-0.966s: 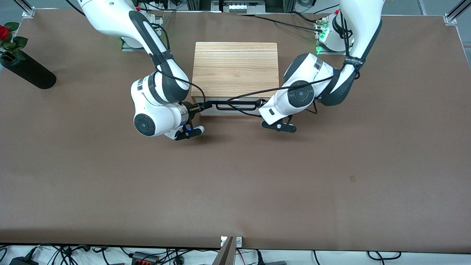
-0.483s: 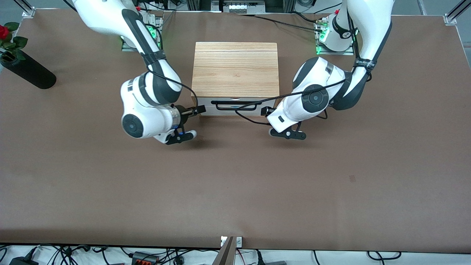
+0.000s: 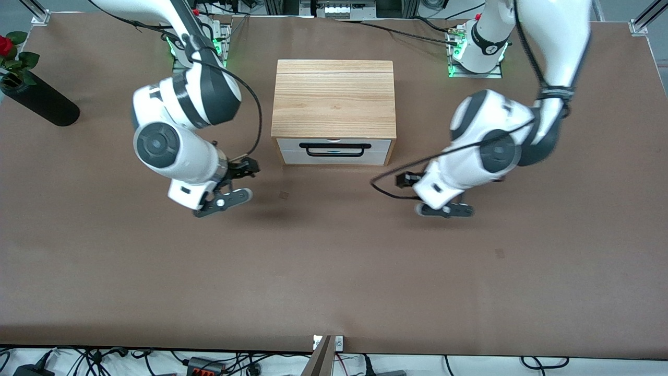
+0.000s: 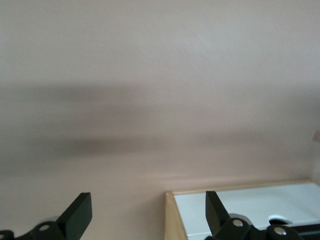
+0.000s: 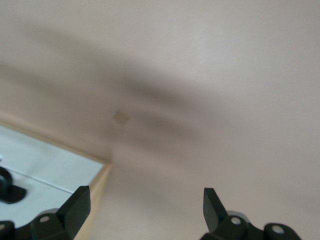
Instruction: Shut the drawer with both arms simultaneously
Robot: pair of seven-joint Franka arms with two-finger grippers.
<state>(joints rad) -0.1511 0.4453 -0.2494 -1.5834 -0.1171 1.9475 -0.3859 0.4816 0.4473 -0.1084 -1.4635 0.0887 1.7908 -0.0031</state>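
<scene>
The drawer (image 3: 334,150) sits pushed into the light-oak cabinet (image 3: 334,99), its white front flush and its black bar handle (image 3: 334,151) free. My right gripper (image 3: 248,167) is open and empty over the table, off the cabinet's corner toward the right arm's end. My left gripper (image 3: 405,180) is open and empty over the table, off the corner toward the left arm's end. The left wrist view shows my open left gripper (image 4: 147,215) and the white drawer front (image 4: 260,205). The right wrist view shows my open right gripper (image 5: 145,205) and the drawer front (image 5: 40,160).
A black vase with a red rose (image 3: 36,102) lies at the right arm's end of the table. The brown table (image 3: 334,261) stretches wide nearer the front camera. A small dark mark (image 3: 283,195) lies on the table in front of the drawer.
Both grippers have drawn away from the drawer's handle, outward to each side and toward the front camera. The drawer front now shows fully, uncovered.
</scene>
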